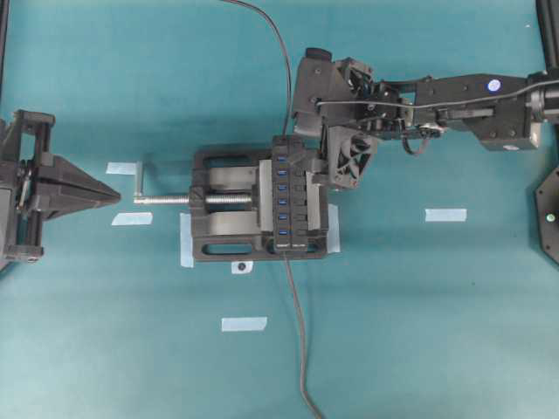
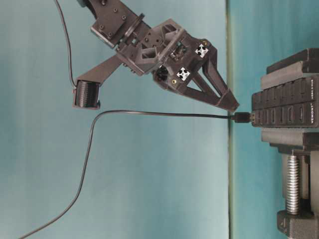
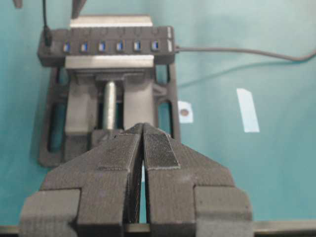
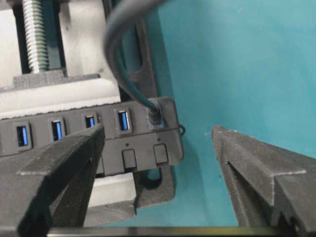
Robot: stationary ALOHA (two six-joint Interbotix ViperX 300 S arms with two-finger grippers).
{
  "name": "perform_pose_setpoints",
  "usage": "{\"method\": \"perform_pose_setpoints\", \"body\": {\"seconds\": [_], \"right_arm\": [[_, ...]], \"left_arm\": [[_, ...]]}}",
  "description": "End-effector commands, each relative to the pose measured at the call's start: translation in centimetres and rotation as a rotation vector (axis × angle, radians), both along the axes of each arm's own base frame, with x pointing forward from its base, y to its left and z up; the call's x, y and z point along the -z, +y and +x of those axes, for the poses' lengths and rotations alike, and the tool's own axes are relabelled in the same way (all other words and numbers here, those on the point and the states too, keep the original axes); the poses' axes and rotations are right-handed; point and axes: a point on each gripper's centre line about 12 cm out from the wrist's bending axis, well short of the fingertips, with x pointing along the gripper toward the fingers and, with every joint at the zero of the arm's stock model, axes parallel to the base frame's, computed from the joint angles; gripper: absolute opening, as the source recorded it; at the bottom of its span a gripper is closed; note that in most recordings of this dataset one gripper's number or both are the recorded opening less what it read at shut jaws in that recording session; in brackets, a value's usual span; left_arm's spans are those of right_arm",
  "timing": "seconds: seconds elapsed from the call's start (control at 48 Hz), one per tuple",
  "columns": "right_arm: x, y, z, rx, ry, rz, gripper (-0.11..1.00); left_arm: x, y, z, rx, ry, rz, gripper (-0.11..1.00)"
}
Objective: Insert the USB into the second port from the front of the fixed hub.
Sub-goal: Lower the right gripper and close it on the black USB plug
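Overhead: USB (image 2: 242,118) plug hidden under right hand (image 4: 158,148); black plug seated in fixed hub (image 4: 98,129) end port, 12 o'clock end (cable trailing). Right hand released; left hand (image 3: 143,129) clenched

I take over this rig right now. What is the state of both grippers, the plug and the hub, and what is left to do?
Left gripper: shut, holding nothing, parked short of the vise.
Right gripper: open wide beside the plug end of the hub, holding nothing.
The USB: seated in the fixed hub, with its cable trailing away free.
Done: the plug is in a port and no gripper holds it.
Left: it appears to sit in the very end port, farthest from the hub's own lead, and the next port is empty. Check this against the requested second port, then back the right arm away.
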Motion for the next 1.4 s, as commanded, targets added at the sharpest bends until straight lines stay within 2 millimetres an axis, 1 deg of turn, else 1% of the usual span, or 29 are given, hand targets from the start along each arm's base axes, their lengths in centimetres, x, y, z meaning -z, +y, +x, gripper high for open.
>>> {"method": "perform_pose_setpoints", "body": {"seconds": [0.0, 0.354, 0.729, 0.917, 1.251, 1.376], "right_arm": [[-1.2, -0.4, 0.7, 0.004, -0.054, -0.009, 0.89], [-0.5, -0.8, 1.8, 0.006, -0.087, -0.011, 0.89], [-0.4, -1.0, 1.8, 0.009, -0.085, -0.012, 0.88], [-0.1, -1.0, 1.9, 0.009, -0.077, -0.010, 0.88], [0.2, -1.0, 2.0, 0.008, -0.070, -0.010, 0.83], [0.3, -1.0, 2.0, 0.008, -0.065, -0.010, 0.77]], "left_arm": [[-0.6, 0.0, 0.2, -0.001, -0.017, 0.001, 0.00], [-0.7, 0.0, 0.3, -0.001, -0.018, 0.001, 0.00], [-0.6, 0.0, 0.2, -0.001, -0.017, 0.001, 0.00], [-0.6, 0.0, 0.2, -0.001, -0.017, 0.001, 0.00], [-0.5, 0.0, 0.2, -0.002, -0.015, 0.000, 0.00], [-0.5, 0.0, 0.2, -0.002, -0.015, 0.000, 0.00]]}}
